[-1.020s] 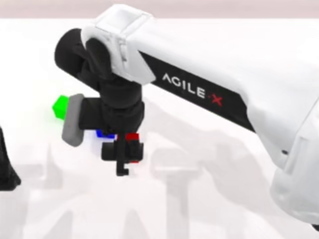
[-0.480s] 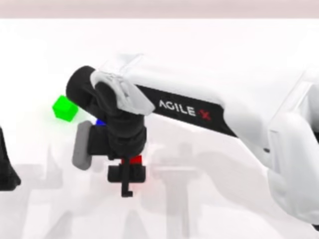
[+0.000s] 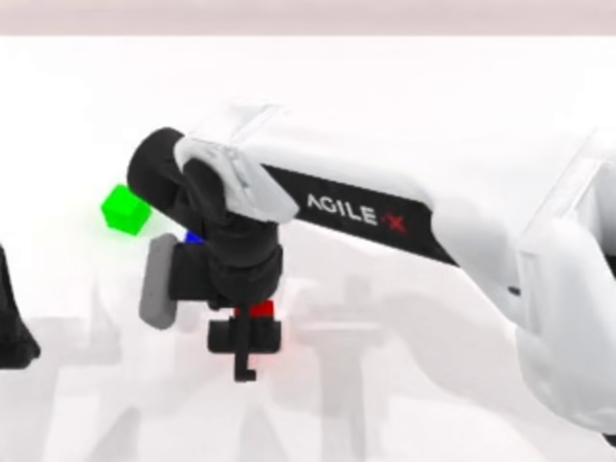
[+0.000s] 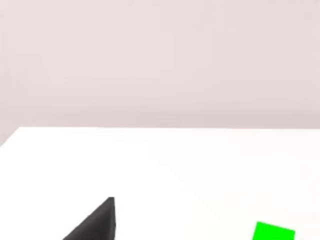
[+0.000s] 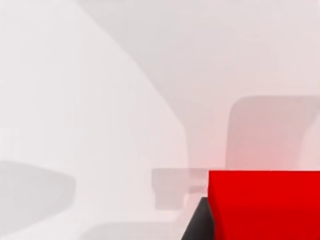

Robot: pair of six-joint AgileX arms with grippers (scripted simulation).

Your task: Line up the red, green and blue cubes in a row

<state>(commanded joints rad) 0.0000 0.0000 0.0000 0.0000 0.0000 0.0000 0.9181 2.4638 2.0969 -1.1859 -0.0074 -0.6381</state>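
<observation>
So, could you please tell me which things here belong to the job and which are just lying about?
Job:
red cube, at the right gripper
green cube, on the table left of it
blue cube, mostly hidden under the right arm

Lying about:
nothing; the left arm is parked at the left edge

A rendered simulation, not a real room: a plain white table [image 3: 462,87] meets a blank pinkish backdrop [image 4: 160,60], flat solid-coloured cubes lie on it, and a white AgileX arm [image 3: 404,212] casts soft grey shadows.
</observation>
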